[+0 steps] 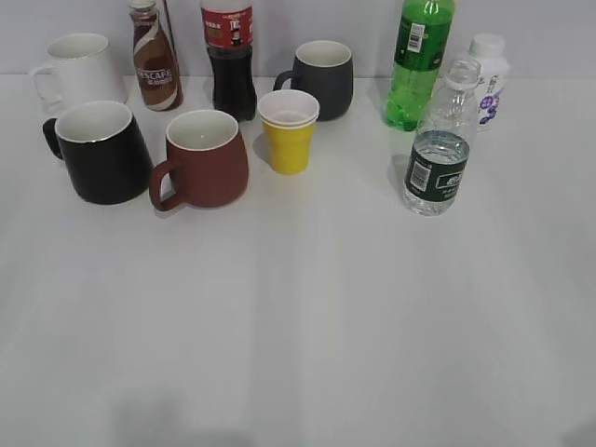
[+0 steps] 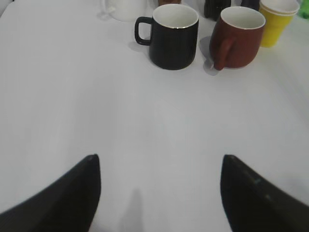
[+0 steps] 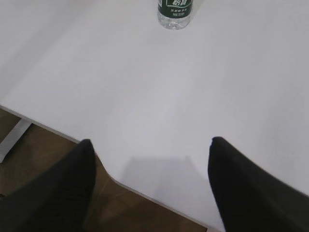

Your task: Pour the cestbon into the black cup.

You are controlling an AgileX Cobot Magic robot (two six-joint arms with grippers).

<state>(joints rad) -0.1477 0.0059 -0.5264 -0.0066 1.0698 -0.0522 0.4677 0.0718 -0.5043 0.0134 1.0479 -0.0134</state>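
Clear cestbon upright, well ahead of spread, empty right claw, cap seemingly off

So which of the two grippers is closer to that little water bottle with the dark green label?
Right. The right gripper sits open at the table's near edge, with the cestbon straight ahead. The left gripper faces the black cup instead, with no bottle in its view.
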